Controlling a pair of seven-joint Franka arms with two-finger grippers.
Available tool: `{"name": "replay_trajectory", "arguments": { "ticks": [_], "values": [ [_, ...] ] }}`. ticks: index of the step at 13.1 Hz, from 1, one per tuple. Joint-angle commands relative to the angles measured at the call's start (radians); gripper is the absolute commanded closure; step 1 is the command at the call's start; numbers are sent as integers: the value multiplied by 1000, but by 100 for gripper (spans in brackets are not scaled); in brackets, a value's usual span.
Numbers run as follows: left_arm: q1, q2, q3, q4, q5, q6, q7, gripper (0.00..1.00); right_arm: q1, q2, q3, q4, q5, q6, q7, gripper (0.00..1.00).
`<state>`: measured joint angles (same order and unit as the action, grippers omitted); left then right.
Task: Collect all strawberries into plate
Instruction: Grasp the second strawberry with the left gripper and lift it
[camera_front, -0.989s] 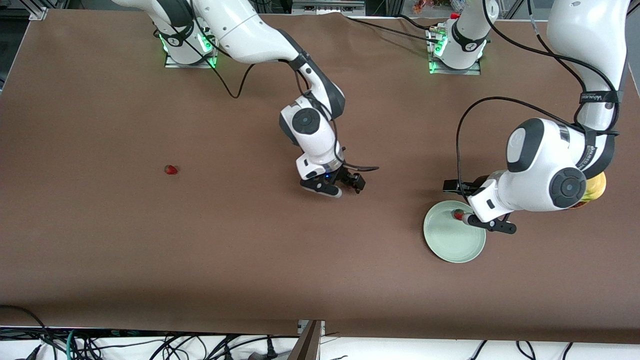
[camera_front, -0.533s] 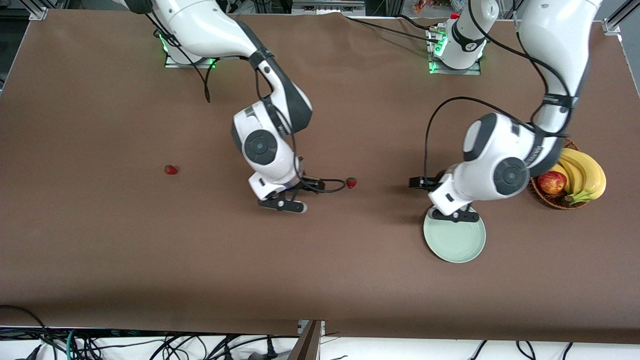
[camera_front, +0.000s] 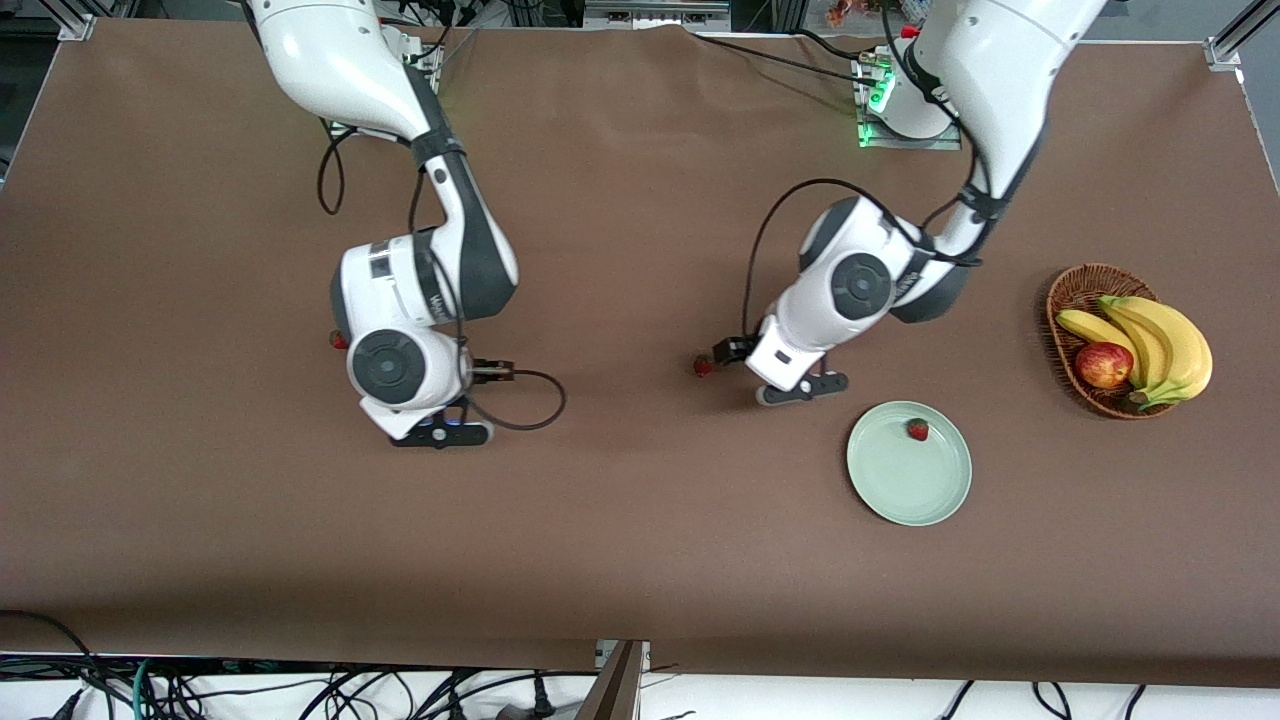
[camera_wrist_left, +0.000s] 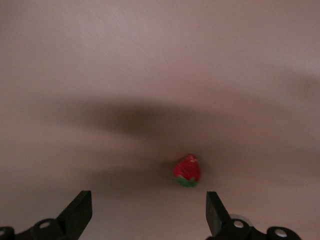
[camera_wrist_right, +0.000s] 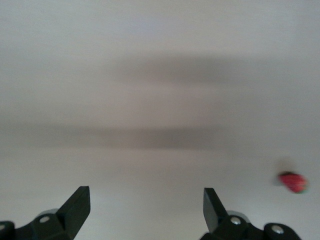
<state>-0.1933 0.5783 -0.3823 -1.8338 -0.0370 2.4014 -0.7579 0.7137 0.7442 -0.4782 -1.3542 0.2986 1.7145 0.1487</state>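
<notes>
A: One strawberry (camera_front: 917, 429) already sat in the pale green plate (camera_front: 935, 500), close to the rim toward the robots' bases. Two were out on the brown table (camera_front: 640, 560).

B: The middle strawberry (camera_front: 703, 367) lay between the two arms, well apart from the plate. The left gripper (camera_front: 745, 365) hung just beside it, claw spread wide and empty. In the left wrist view that berry (camera_wrist_left: 187, 171) showed ahead of the fingers (camera_wrist_left: 77, 212), nearer one of them than the other.

A: And the third strawberry (camera_front: 339, 341)?

B: It peeked out beside the right arm's wrist housing, toward that arm's end of the table. The right gripper (camera_front: 440, 432) was over bare table near it, fingers (camera_wrist_right: 75, 205) also apart, holding nothing. The right wrist view caught the red berry (camera_wrist_right: 292, 182) off at the frame's edge, well outside the gap.

A: How would they handle?

B: Tiny and light, I judged, likely smooth and prone to roll or squirt out. Best taken across the widest part of the red body, low to the table, with the claw centred first.

A: The basket (camera_front: 1065, 300) of bananas (camera_front: 1160, 335) and the apple (camera_front: 1103, 364) stayed out of it.
</notes>
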Motion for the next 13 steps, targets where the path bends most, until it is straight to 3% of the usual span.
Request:
{"name": "replay_trajectory", "arguments": {
  "ticks": [1, 6, 10, 11, 13],
  "values": [
    [-41, 47, 11, -10, 78, 100, -115, 0, 13, -52, -68, -129, -9, 16, -151, 0],
    [-77, 107, 11, -7, 299, 156, -320, 0, 13, -83, -105, -290, -6, 144, -270, 0],
    [-84, 115, 11, 1, 312, 159, -350, 0, 10, -111, -134, -419, -4, 277, -409, 0],
    [-84, 117, 11, 1, 312, 162, -356, 8, 4, -111, -141, -424, -4, 277, -434, 0],
    [-84, 117, 11, 2, 312, 162, -356, 57, -2, -112, -145, -463, -4, 305, -478, 0]
  ]
}}
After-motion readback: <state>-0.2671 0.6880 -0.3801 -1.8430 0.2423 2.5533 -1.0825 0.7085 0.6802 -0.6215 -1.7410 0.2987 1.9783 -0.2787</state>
